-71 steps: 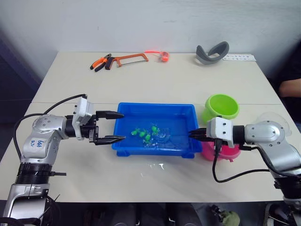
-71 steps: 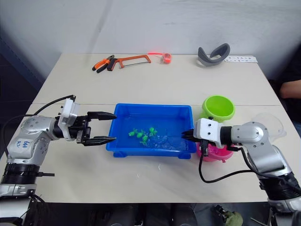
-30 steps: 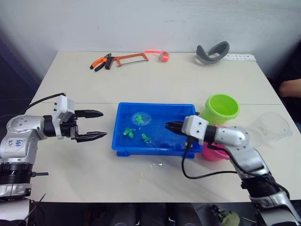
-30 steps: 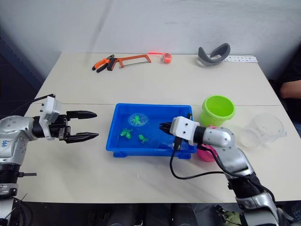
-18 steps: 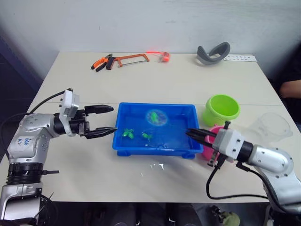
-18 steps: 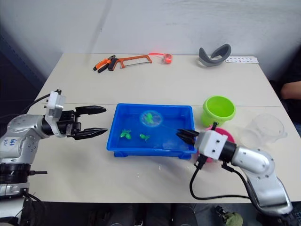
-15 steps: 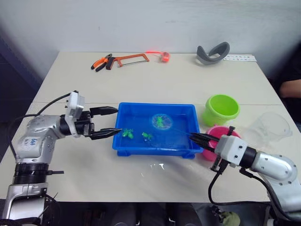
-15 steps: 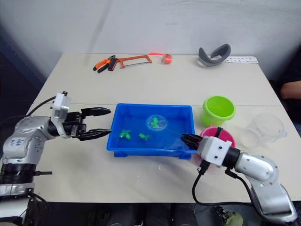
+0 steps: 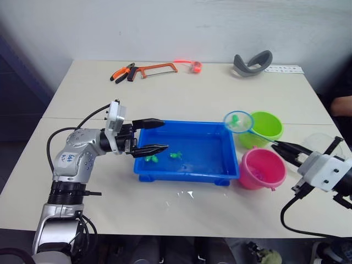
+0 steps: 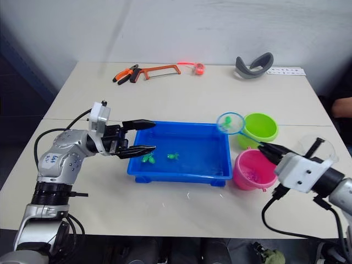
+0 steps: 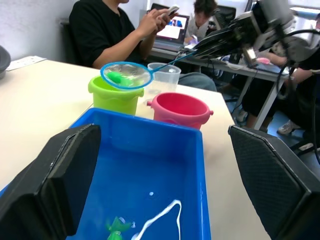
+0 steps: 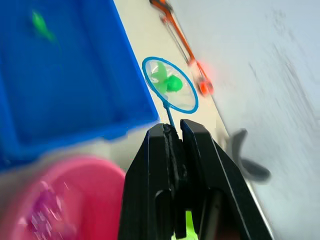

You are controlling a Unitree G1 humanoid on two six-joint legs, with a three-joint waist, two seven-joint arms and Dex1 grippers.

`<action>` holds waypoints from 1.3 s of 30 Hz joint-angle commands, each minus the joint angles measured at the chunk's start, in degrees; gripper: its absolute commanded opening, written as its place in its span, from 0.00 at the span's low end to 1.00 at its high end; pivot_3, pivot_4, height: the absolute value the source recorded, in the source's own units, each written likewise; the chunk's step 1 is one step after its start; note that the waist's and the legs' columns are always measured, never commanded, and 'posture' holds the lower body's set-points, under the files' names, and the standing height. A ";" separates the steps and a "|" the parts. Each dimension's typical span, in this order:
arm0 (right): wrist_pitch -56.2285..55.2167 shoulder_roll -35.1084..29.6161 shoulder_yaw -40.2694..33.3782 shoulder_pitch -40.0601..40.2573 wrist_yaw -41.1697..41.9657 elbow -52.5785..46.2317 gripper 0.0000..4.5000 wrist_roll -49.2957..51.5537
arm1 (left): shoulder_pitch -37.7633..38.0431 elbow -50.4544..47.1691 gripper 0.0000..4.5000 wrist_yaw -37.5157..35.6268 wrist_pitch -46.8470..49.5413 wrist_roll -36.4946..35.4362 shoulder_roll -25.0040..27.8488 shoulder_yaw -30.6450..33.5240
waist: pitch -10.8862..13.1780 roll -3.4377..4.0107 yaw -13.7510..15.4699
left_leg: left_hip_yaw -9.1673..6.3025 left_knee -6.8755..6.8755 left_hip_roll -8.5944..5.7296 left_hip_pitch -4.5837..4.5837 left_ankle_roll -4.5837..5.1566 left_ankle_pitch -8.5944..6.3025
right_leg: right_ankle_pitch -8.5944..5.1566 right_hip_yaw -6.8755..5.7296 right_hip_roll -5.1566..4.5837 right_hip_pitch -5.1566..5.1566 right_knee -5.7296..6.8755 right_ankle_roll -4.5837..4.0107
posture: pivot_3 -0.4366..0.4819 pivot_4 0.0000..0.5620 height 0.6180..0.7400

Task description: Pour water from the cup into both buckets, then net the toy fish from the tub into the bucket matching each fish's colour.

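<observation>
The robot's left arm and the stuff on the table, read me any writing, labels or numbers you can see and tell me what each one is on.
Blue handwritten marks on the left arm's grey upper casing: too small to read.
White strip at the table's far edge, beside the grey curved object: dark marks, too small to read.
The tub, green bucket, pink bucket and net: no text visible.

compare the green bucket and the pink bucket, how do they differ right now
The green bucket is lime green and sits farther from the robot; the pink bucket is hot pink and sits nearer. The net, carrying a green fish, hangs by the green bucket's rim, apart from the pink bucket. The pink bucket shows small purple pieces inside, while the green bucket's contents cannot be made out. Both are small round buckets of similar size, upright, beside the blue tub.
</observation>
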 commanded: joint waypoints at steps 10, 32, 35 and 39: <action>-32.34 -17.04 3.56 -10.72 -16.59 30.87 0.00 -28.63 | -1.55 -1.99 0.99 2.51 -2.66 0.33 -4.76 -1.52 | 0.01 0.04 -0.21 | 0.06 -0.01 0.03 0.05 -0.05 0.05 | 0.00 0.06 -0.14 0.00 0.01 0.00 | 0.48 0.27 1.00; -39.15 -29.83 10.19 -9.66 -46.47 36.03 0.00 -55.50 | -1.57 2.36 0.99 2.24 -7.47 1.13 -7.89 -1.62 | 0.01 0.04 -0.18 | 0.03 -0.03 0.05 0.00 -0.12 0.09 | -0.01 0.06 -0.04 0.00 -0.08 -0.01 | 0.48 0.27 1.00; -37.85 -30.46 10.44 -9.73 -46.60 35.22 0.00 -55.55 | -1.84 3.05 0.99 2.02 -7.90 1.18 -7.85 -1.64 | 0.01 0.04 -0.22 | 0.03 -0.03 0.06 0.00 -0.12 0.09 | -0.01 0.06 0.00 0.00 -0.08 -0.01 | 0.48 0.27 1.00; -37.92 -31.14 11.61 -10.25 -45.91 34.39 0.00 -54.33 | -2.01 3.67 0.99 1.97 -8.46 1.27 -8.05 -1.69 | 0.02 0.06 -0.26 | 0.03 -0.03 0.08 0.01 -0.12 0.09 | -0.01 0.08 0.14 0.00 -0.08 -0.01 | 0.48 0.27 1.00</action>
